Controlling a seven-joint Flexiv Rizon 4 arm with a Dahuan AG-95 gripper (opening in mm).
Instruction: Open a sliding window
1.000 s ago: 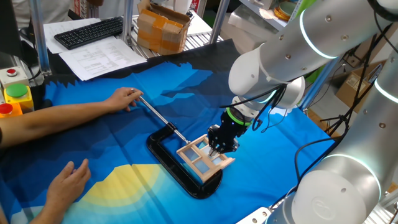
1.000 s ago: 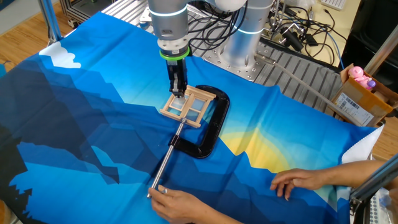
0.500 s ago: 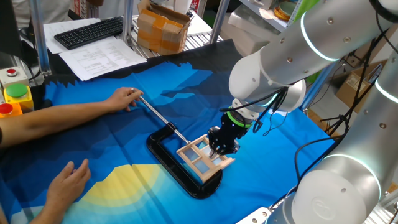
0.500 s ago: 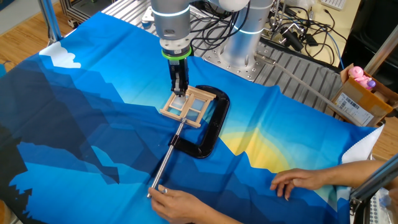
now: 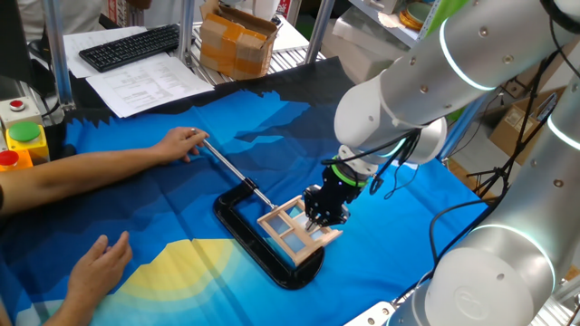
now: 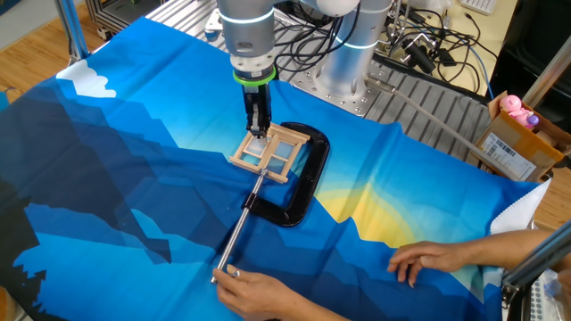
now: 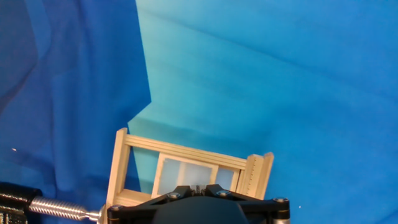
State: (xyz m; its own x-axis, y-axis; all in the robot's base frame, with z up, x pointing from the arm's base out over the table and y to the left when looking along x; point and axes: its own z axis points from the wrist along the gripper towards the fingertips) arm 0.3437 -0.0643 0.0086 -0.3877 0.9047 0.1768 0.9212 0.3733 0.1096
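The sliding window [image 5: 292, 233] is a small light wood frame with pale panes, lying flat inside the black C-clamp [image 5: 237, 228]. It also shows in the other fixed view [image 6: 272, 152] and in the hand view [image 7: 186, 169]. My gripper [image 5: 314, 219] points down with its tips on the window's far end, also seen in the other fixed view [image 6: 258, 134]. In the hand view the gripper [image 7: 196, 185] has its fingers together, over a pale pane. The left part of the frame shows blue cloth through it.
The clamp's metal rod [image 5: 230, 171] runs to a person's hand [image 5: 180, 143] that holds its end, also shown in the other fixed view [image 6: 257, 291]. The person's other hand [image 5: 98, 264] rests on the blue cloth. Keyboard, papers and a cardboard box [image 5: 236, 41] stand behind.
My gripper has edged very slightly along the window; the hands and the clamp have not moved.
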